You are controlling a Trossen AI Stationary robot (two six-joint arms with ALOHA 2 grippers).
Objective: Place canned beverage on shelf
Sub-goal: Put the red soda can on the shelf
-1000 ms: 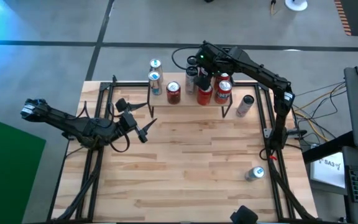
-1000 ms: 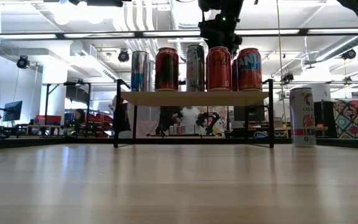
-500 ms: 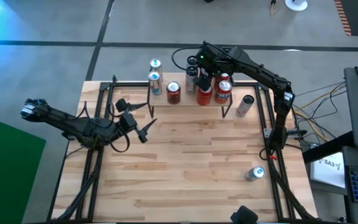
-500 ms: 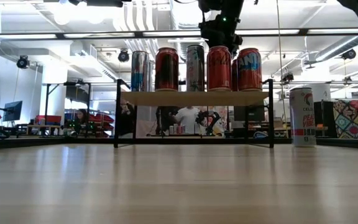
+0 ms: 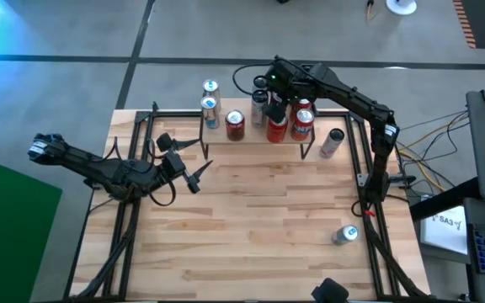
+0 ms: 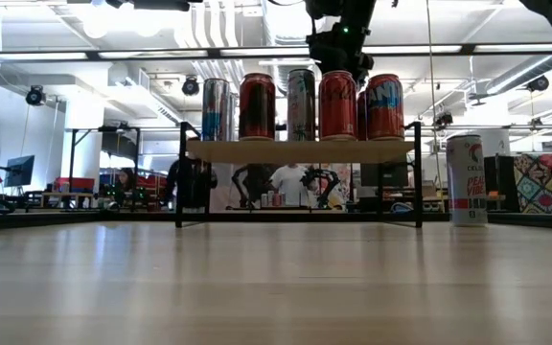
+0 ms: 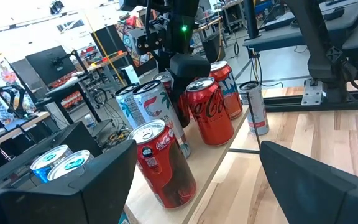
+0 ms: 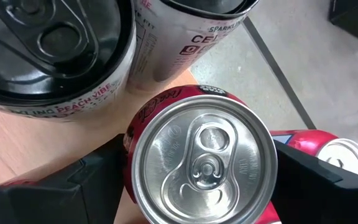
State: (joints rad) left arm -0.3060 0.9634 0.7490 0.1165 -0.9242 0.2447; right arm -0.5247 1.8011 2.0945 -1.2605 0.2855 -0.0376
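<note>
The shelf [image 6: 300, 150] stands at the table's far edge with several upright cans on its plank top. My right gripper [image 8: 204, 180] hangs over the shelf, slanting down, open around the top of a red can [image 8: 204, 162] that stands on the plank [image 5: 277, 126] [image 6: 337, 105], one finger on either side. My left gripper [image 5: 194, 164] hovers open over the table's left half, pointing level at the shelf, with nothing between its fingers [image 7: 197, 162]. My right gripper comes at the red can from above, slanting down. Its fingers [image 8: 98, 180] stand close at two opposite sides of the can just below the rim [image 8: 129, 155]. Whether they touch the can, I cannot tell. The can stands upright on the shelf.
A white can [image 5: 333, 141] [image 6: 466, 179] stands on the table right of the shelf. Another can [image 5: 344, 234] stands near the table's right edge, farther forward. Tall silver cans [image 8: 55, 56] stand close to the left of the red one. The wide middle of the tabletop [image 5: 259, 219] lies bare.
</note>
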